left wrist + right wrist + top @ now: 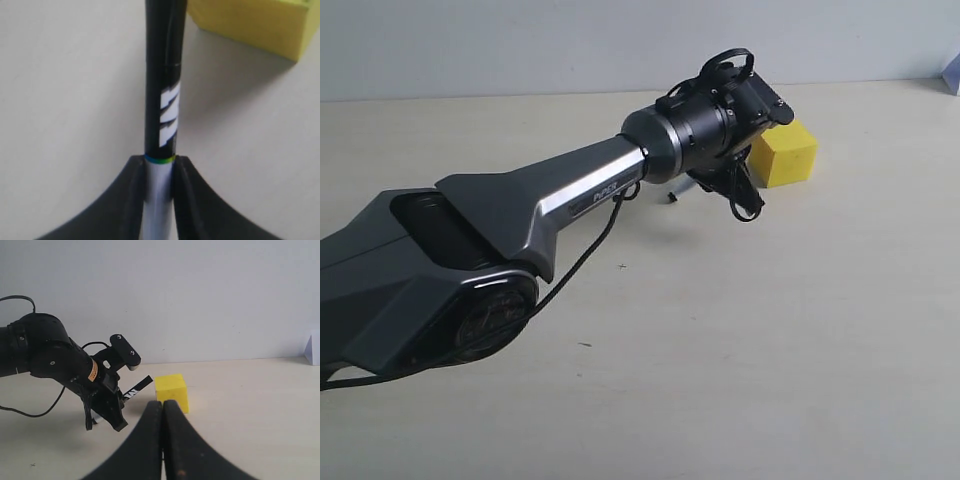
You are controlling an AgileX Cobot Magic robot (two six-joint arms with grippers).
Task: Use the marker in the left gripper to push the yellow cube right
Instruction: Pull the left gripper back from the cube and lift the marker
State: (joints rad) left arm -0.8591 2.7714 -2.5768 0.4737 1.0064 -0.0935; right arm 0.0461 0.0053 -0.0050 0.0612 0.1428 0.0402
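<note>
The yellow cube (785,155) sits on the pale table toward the back, right of the middle. Just left of it my left gripper (748,200), at the end of the grey PiPER arm, points downward. It is shut on the marker (165,100), pinching the white barrel, with the black cap reaching out toward the cube (255,20). From the right wrist view, the marker (137,387) has its tip right at the cube's (171,390) left side; I cannot tell whether they touch. My right gripper (163,407) is shut on nothing, in front of the cube, and is out of the exterior view.
A grey wall runs along the back of the table (740,350). A small pale purple object (952,75) sits at the far right edge by the wall. The left arm's body (470,260) crosses the left half of the table.
</note>
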